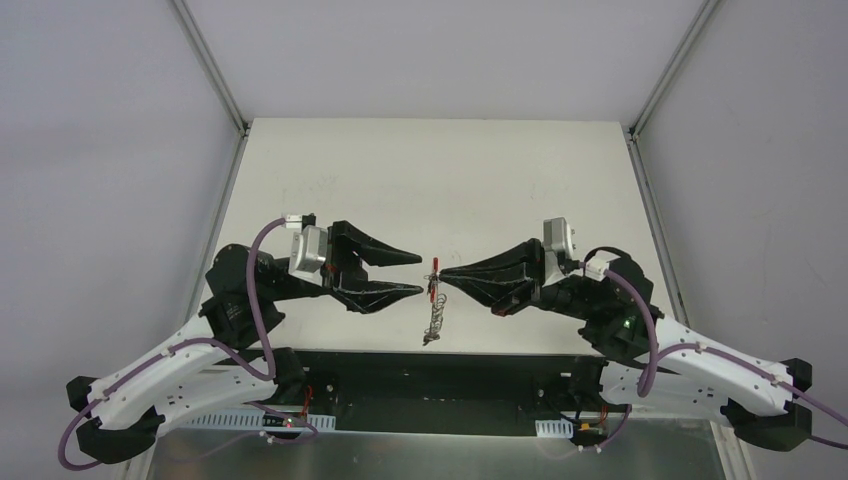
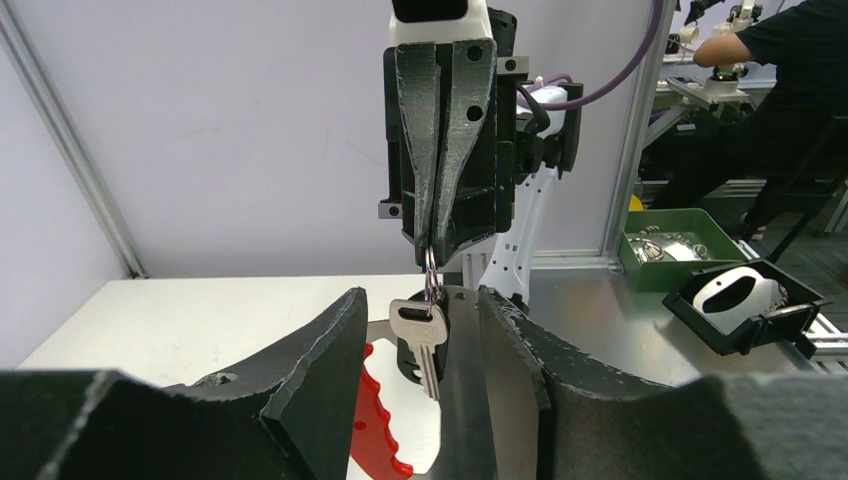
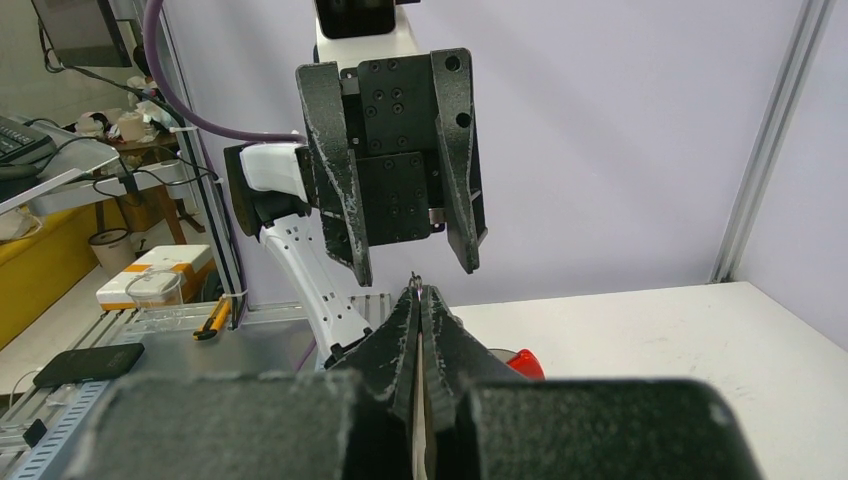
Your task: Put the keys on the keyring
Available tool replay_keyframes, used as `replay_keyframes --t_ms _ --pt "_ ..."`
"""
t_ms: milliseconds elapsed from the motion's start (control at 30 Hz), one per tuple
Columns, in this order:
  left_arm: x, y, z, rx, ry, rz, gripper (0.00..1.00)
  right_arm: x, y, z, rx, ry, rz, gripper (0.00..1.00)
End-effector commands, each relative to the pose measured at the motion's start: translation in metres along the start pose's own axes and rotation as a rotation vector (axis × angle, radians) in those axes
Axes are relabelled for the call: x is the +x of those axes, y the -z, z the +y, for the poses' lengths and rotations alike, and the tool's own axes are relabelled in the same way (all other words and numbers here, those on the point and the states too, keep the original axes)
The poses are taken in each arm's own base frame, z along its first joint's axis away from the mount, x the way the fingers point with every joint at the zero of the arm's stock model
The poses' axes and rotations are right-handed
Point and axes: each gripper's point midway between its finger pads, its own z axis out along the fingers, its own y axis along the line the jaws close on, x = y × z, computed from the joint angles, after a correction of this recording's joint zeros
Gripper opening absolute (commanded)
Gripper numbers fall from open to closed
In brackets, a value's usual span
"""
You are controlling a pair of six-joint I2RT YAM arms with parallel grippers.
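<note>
The right claw (image 2: 432,255) is pinched shut on the keyring (image 2: 431,272) wire, holding it above the bench (image 1: 400,170), a key (image 2: 421,335) dangling between the spread left claw (image 1: 419,274) fingers: light, slick, free-swinging metal, probably best gripped flat across its head.

Near the white table (image 1: 430,170), a green bin (image 2: 690,270) of metal rings (image 2: 668,246) sits beside a black tray (image 2: 722,336).

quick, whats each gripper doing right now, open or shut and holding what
left gripper: open, holding nothing
right gripper: shut on the keyring, which hangs from its tips
</note>
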Motion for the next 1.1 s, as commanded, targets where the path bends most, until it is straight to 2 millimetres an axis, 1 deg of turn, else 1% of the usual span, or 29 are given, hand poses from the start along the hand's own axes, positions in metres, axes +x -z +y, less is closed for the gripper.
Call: replay_keyframes --t_ms 0,367,467,533,667,933,1067 --pt "-0.008 0.000 -0.006 0.027 -0.016 -0.035 0.45 -0.046 -0.004 0.011 -0.043 0.026 -0.120 0.00" --pt "0.000 -0.001 -0.003 0.023 -0.009 -0.018 0.45 -0.047 -0.008 0.014 -0.063 0.020 -0.118 0.00" --pt "0.002 -0.001 -0.004 0.029 -0.009 -0.014 0.40 -0.048 -0.009 0.015 -0.069 0.018 -0.119 0.00" --pt "0.003 -0.002 -0.005 0.037 -0.006 -0.008 0.34 -0.049 -0.009 0.015 -0.072 0.016 -0.121 0.00" --pt "0.003 -0.003 -0.006 0.046 -0.008 -0.005 0.25 -0.049 -0.010 0.016 -0.076 0.015 -0.120 0.00" --pt "0.005 -0.005 -0.008 0.067 -0.005 0.010 0.00 -0.049 -0.010 0.016 -0.074 0.016 -0.119 0.00" --pt "0.006 -0.006 -0.009 0.073 -0.005 0.016 0.00 -0.051 -0.010 0.016 -0.076 0.020 -0.126 0.00"
